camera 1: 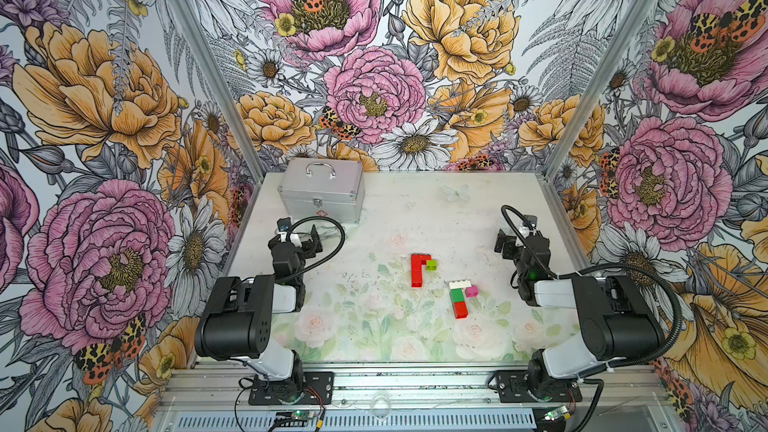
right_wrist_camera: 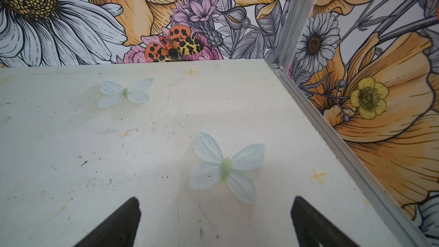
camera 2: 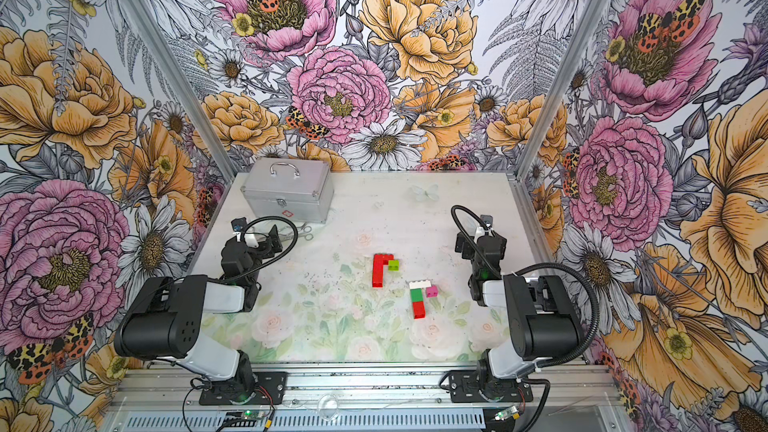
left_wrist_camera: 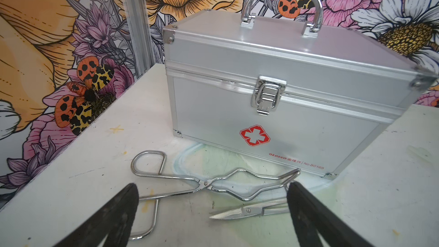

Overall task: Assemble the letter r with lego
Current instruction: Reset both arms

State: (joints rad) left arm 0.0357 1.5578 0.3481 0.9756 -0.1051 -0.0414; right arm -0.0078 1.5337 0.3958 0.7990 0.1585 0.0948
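The left claw (left_wrist_camera: 213, 193) hangs spread and empty at nine o'clock. The lego (camera 1: 417, 272) lies mid-way on the surface (camera 1: 395, 209) in two r shapes, one at five o'clock of the other. The right claw (right_wrist_camera: 215, 200), spread at three o'clock, should approach squarely from above, I'd say.

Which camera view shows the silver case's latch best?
The left wrist view: the silver case is close, its latch and red cross sharp. In both top views the silver case is small, seen from above, the latch only a speck. The right wrist view does not show it.
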